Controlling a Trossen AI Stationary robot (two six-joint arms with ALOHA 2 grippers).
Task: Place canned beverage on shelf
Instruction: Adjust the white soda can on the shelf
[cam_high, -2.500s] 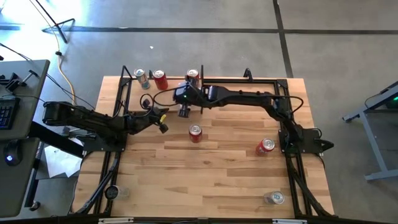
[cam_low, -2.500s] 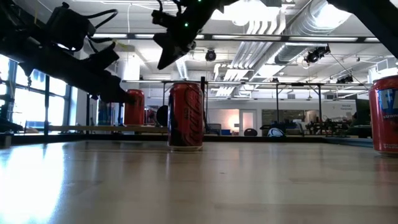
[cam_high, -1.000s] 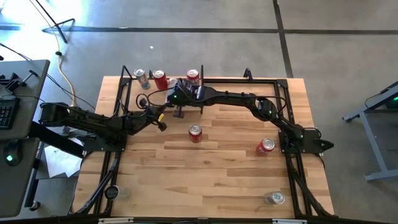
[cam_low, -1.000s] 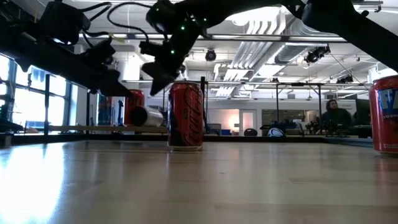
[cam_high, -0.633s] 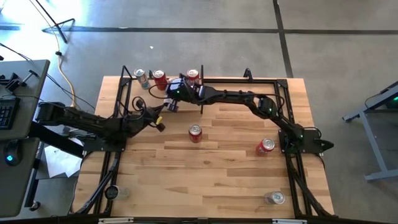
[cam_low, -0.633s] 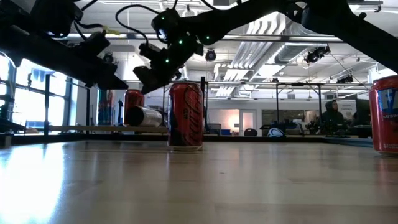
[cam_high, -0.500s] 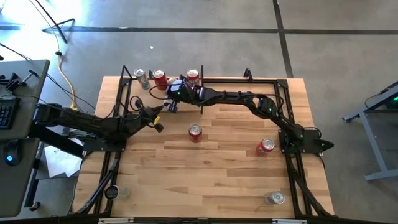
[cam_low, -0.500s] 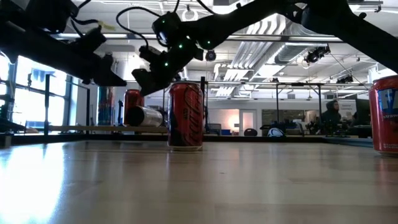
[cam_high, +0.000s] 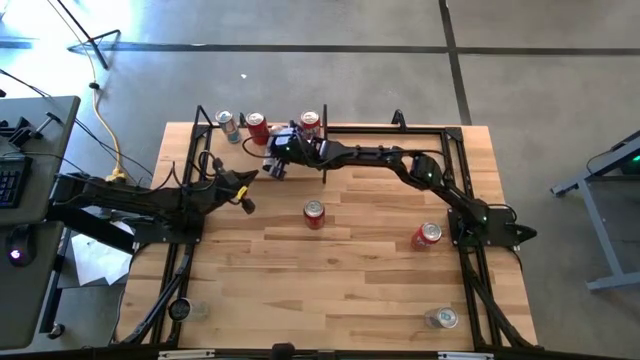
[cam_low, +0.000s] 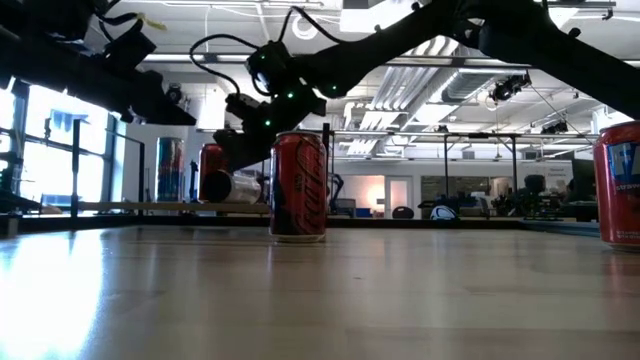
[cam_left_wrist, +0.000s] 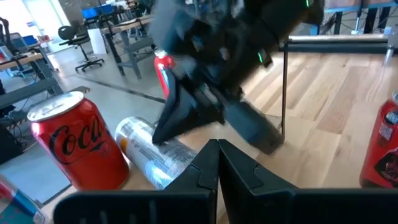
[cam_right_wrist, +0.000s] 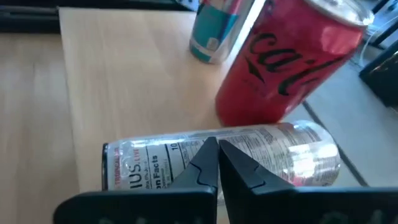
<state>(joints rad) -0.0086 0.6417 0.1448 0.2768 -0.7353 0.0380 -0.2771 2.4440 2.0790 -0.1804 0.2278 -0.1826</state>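
Right wrist view: the right gripper (cam_right_wrist: 217, 163), jaws closed and empty, hangs over a toppled silver can (cam_right_wrist: 224, 158) beside an upright red Coca-Cola can (cam_right_wrist: 289, 65) on the shelf (cam_right_wrist: 124, 81); left gripper (cam_left_wrist: 217, 165) jaws also closed.

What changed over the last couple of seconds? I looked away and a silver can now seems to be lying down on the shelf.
The right gripper came down lower by the shelf, and a silver can now lies on its side beside the upright red can. The left gripper drew back toward its own side, shut. The table's red cans stayed put.
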